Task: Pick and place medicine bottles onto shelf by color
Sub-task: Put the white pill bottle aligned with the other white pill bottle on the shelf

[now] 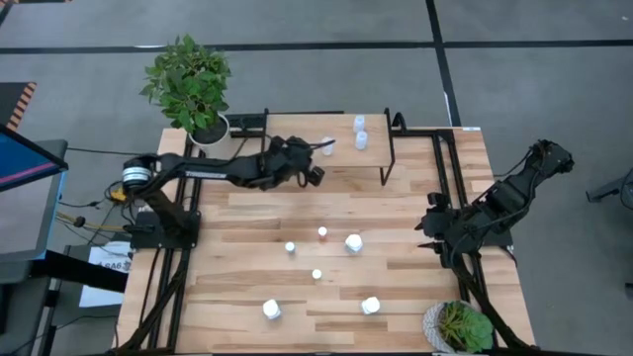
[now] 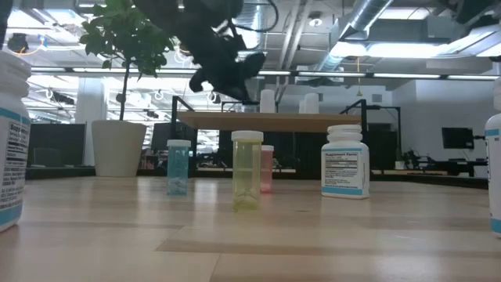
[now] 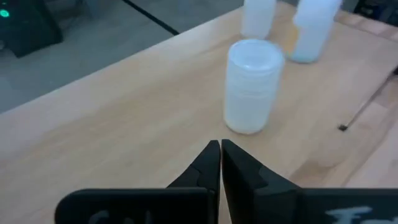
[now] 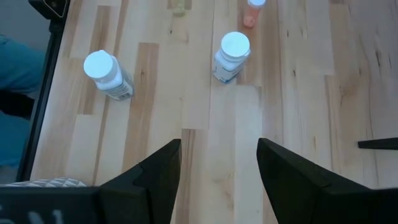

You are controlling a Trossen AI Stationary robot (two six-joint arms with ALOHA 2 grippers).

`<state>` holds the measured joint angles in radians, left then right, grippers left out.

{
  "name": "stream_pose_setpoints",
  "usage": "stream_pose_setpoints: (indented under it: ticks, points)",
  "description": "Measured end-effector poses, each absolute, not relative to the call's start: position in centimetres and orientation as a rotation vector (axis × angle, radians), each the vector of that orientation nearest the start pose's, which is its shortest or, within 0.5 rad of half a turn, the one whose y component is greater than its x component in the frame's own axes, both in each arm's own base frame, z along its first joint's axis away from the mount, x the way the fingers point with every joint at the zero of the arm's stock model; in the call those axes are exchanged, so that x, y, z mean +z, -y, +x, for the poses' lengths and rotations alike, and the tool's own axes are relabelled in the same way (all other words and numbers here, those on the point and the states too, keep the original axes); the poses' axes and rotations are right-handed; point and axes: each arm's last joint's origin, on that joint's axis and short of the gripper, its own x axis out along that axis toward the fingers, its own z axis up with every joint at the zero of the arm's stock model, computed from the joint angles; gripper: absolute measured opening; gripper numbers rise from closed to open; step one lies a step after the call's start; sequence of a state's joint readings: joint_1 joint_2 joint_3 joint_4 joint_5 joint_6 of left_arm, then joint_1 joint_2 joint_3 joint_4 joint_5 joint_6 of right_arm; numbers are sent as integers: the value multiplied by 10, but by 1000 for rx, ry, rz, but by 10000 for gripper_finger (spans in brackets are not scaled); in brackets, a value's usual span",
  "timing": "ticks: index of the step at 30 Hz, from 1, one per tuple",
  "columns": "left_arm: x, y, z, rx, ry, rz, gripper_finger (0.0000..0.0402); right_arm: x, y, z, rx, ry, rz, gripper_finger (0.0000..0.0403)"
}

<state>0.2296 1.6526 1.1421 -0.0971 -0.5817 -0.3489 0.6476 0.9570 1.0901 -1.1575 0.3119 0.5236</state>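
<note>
The shelf, a light wood top on thin black legs, stands at the table's far middle. Three white bottles stand on it: one just ahead of my left gripper and two farther right. My left gripper is shut and empty, hovering over the shelf's left part. My right gripper is open and empty at the table's right side. On the table stand a blue bottle, a red one, a yellowish one and three white ones.
A potted plant in a white pot stands at the far left corner, beside the shelf. A second plant sits at the near right corner. Bare wood lies between the shelf and the loose bottles.
</note>
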Motion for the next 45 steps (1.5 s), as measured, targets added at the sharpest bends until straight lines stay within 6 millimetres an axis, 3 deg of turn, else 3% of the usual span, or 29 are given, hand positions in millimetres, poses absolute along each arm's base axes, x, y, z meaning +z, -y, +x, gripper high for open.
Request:
stream_pose_setpoints:
  ticks: [9, 20, 37, 45]
  points:
    - [242, -114, 367, 929, -481, -176, 0, 330, -85, 127, 58, -951, 8, 232]
    - [245, -120, 370, 854, -473, -199, 0, 330, -85, 127, 58, -953, 6, 232]
    - [220, -126, 397, 781, -402, -236, 0, 330, -85, 127, 59, -953, 6, 232]
    - [241, -128, 418, 764, -333, -214, 0, 330, -85, 127, 57, -955, 5, 232]
